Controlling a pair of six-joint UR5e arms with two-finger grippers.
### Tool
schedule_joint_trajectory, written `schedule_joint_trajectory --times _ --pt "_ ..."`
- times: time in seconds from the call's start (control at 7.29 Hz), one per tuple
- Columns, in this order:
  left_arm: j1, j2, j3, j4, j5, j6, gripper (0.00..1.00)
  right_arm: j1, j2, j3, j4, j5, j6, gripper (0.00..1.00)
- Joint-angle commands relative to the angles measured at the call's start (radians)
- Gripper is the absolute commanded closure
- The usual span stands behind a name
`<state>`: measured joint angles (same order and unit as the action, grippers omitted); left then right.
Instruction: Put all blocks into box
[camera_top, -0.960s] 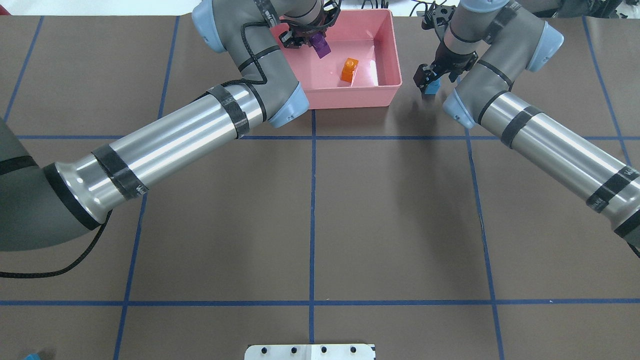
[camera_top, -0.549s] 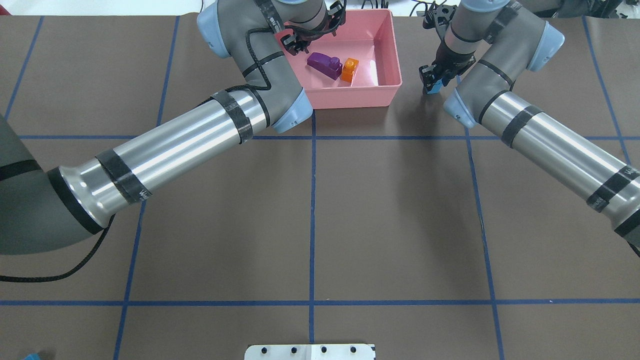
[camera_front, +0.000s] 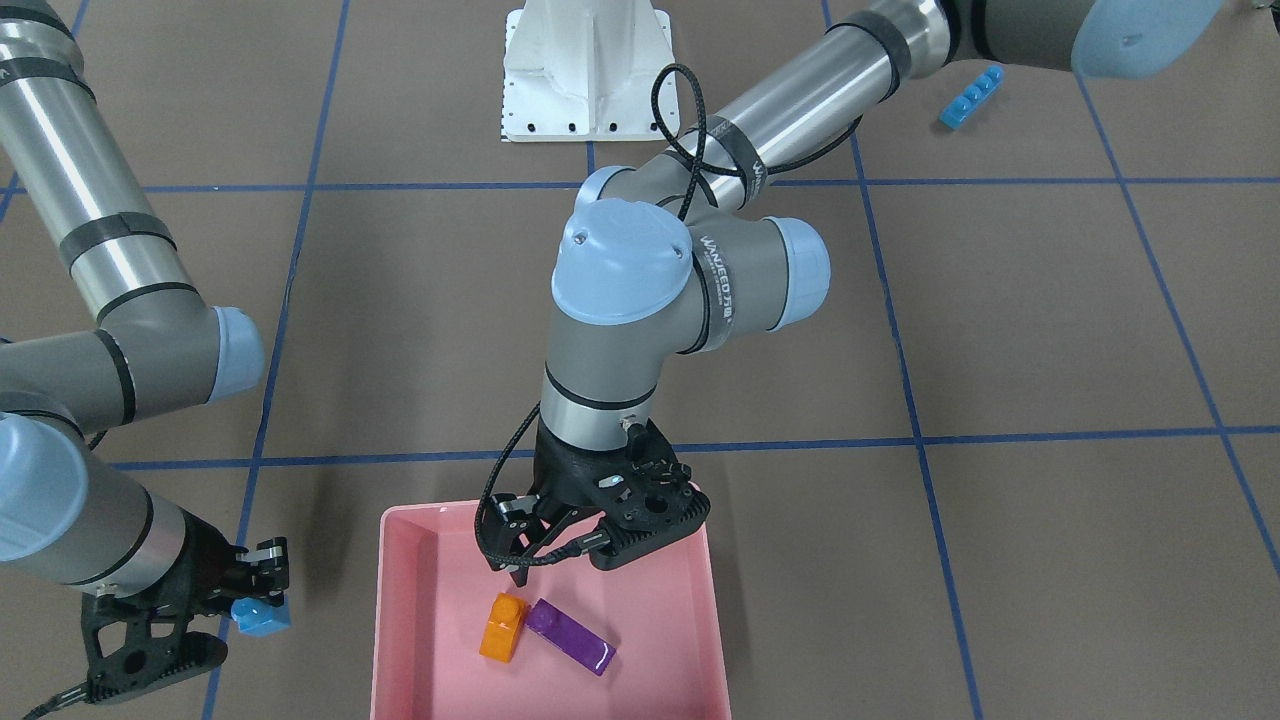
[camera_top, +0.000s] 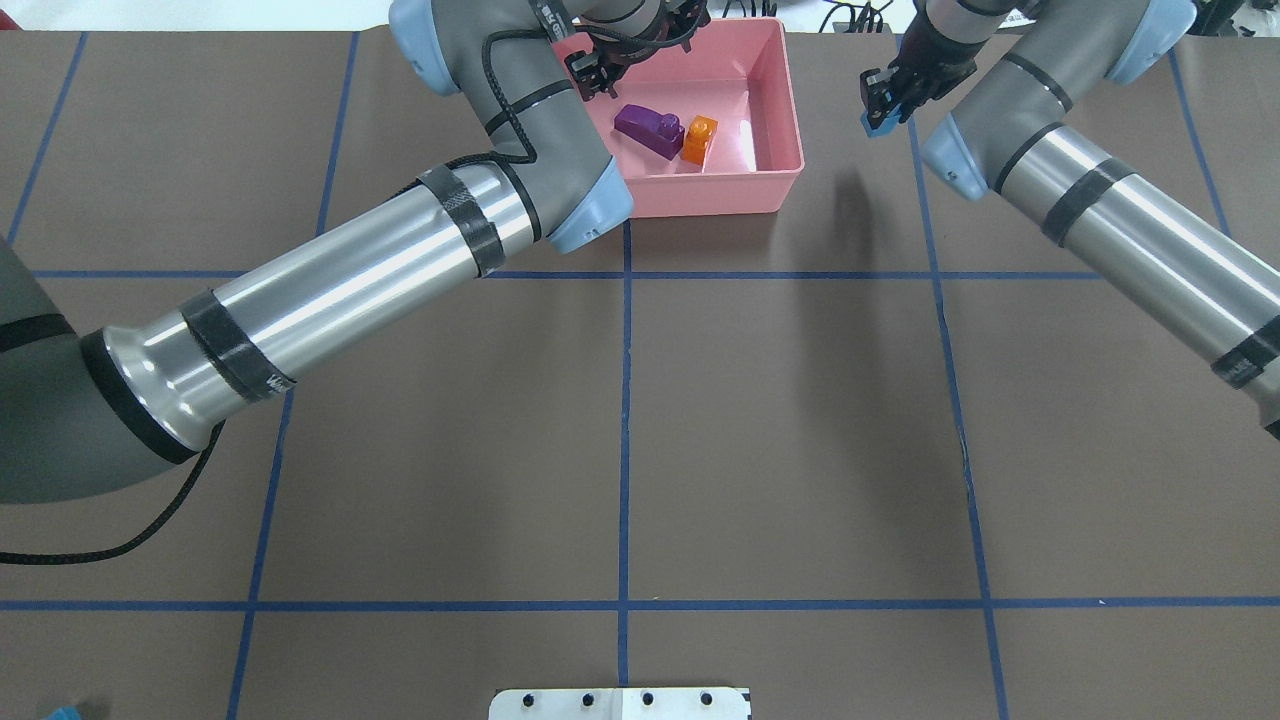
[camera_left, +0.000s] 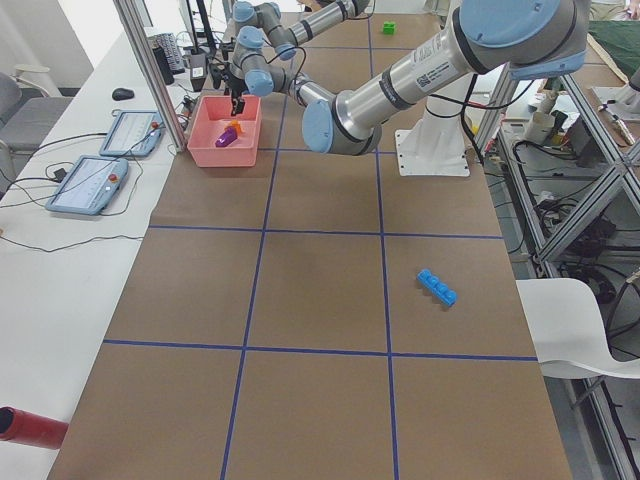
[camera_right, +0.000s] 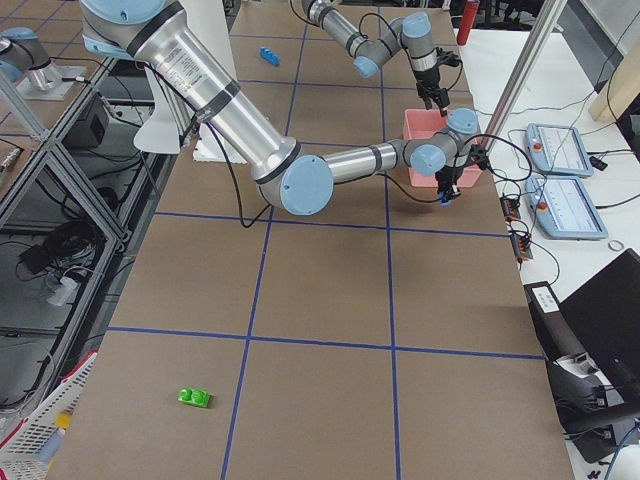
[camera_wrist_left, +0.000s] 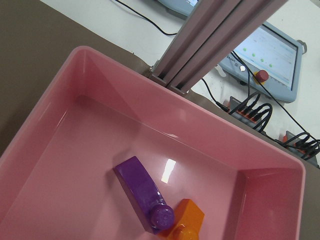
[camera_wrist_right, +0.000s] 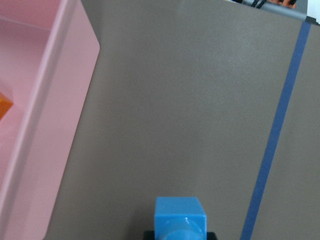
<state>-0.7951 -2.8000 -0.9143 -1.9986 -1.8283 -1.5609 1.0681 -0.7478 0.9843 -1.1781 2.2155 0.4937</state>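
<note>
**Right end effector (camera_top: 882, 108) clamped on the small blue block (camera_top: 874, 123), 2 of 5 in**

It hangs above the counter (camera_top: 800, 420) just beside the box (camera_top: 700, 196), not over it yet. Left end effector (camera_front: 515, 565) is over the box, jaws apart, holding nothing. Orange block (camera_top: 700, 138) and purple block (camera_top: 648, 130) lie inside, touching. Long blue block (camera_left: 437, 287) and green block (camera_right: 195, 398) sit on the counter well apart from the box, so I'd say under halfway.
</note>
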Motion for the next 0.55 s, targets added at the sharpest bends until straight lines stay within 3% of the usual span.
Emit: schedule_joint_trajectory --times 0.0,0.14,0.41 --pt "-0.032 0.099 -0.279 0.346 -0.077 0.203 0.0 0.044 0.077 0.059 -0.123 0.062 0.031 1.0" --pt "-0.039 0.241 -0.487 0.463 -0.078 0.325 0.0 0.04 0.129 0.056 -0.142 0.061 0.13 1.0" --pt "-0.059 0.623 -0.859 0.485 -0.115 0.529 0.0 0.01 0.203 0.018 -0.138 0.029 0.2 1.0"
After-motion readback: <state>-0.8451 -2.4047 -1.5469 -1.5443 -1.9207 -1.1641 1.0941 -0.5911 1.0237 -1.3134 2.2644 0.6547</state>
